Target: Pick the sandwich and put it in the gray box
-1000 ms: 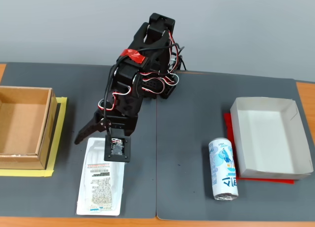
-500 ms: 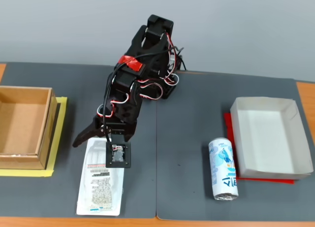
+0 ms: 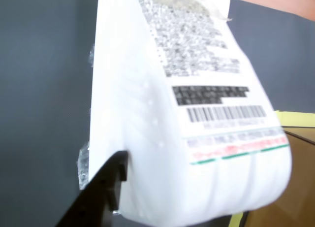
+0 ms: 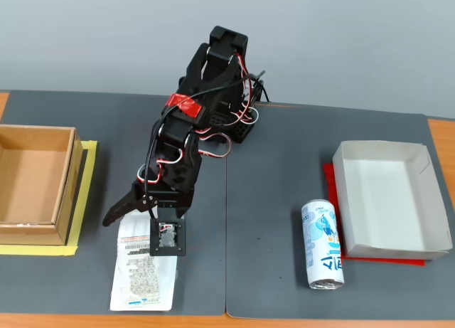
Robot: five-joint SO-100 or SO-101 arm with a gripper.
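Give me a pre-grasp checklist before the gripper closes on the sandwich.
1. Gripper over the sandwich's top end: ok.
2. Jaws open, one finger splayed left in the fixed view: ok.
3. Sandwich between both fingers: cannot tell; wrist view shows one black finger beside the wrap.
4. Sandwich flat on the mat: ok.
5. Gray box empty: ok.
6. Can lying between sandwich and box: not ok, route above it.
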